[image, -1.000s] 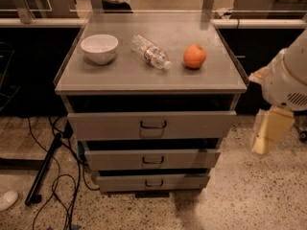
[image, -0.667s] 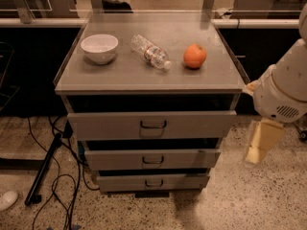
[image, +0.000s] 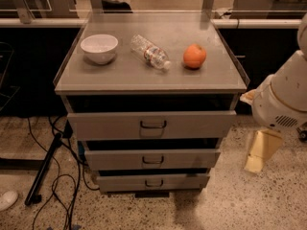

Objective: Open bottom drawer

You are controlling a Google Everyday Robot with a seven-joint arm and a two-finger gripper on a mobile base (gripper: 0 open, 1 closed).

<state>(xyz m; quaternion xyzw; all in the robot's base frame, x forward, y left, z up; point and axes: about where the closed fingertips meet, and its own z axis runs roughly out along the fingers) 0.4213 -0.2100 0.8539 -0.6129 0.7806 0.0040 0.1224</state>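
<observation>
Same place as a second ago for the cabinet (image: 120, 73): grey, standing on the speckled floor (image: 230, 205), nothing on or in it shifted. Lower than before for the white arm (image: 285, 99), now at the right edge of view, beside the cabinet's right side and apart from it. Lower too for the cream gripper (image: 260, 152), hanging under the arm well above the floor, about level with the cabinet's top, well right of every drawer front and touching none. It is open.

Widest and tallest at the top, the top drawer (image: 192, 123); beneath it the middle one; lowest and shortest-fronted, the bottom drawer (image: 182, 181), just above the floor. Grey front, small dark loop handle (image: 154, 183) at its centre, a thin dark gap along its upper edge under the middle drawer. Not pulled out beyond the fronts above.

On the top, left to right: white bowl (image: 99, 48), clear bottle (image: 150, 51) lying on its side, orange (image: 194, 56), each apart from the next.
</observation>
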